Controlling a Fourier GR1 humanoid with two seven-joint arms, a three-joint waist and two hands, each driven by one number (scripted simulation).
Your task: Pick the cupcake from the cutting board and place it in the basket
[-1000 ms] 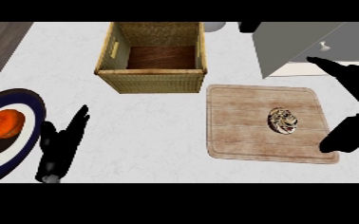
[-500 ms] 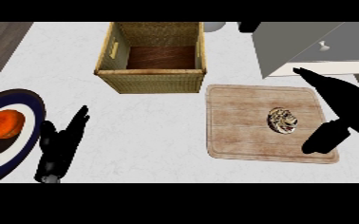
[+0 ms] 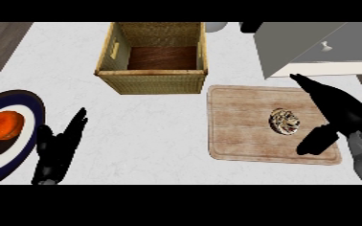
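The small round cupcake with a brown and white swirled top (image 3: 285,121) is sitting on the pale wooden rectangular cutting board (image 3: 240,124), in the right half of the board. Nothing is holding it. The black right hand (image 3: 338,111) is hanging over the right edge of the board, just beside the cupcake. Its long fingers are stretching up and to the left, and the thumb (image 3: 317,140) is pointing down and to the left below the cupcake, so the cupcake is lying in the gap between fingers and thumb. The fingers and thumb are spread apart and are not closing on anything; whether they are touching the cupcake I cannot tell.

The square woven straw basket with a dark wooden bottom (image 3: 153,80) is standing on the white counter (image 3: 152,124) up and to the left of the board, near its corner but apart from it.

The black left hand (image 3: 60,148) is resting near the lower left edge, fingers straight and pointing up, holding nothing. Beside it, at the left edge, a round plate with a dark blue rim (image 3: 21,134) is carrying an orange round thing (image 3: 10,124). A grey box-like cabinet (image 3: 304,48) is showing at the upper right.
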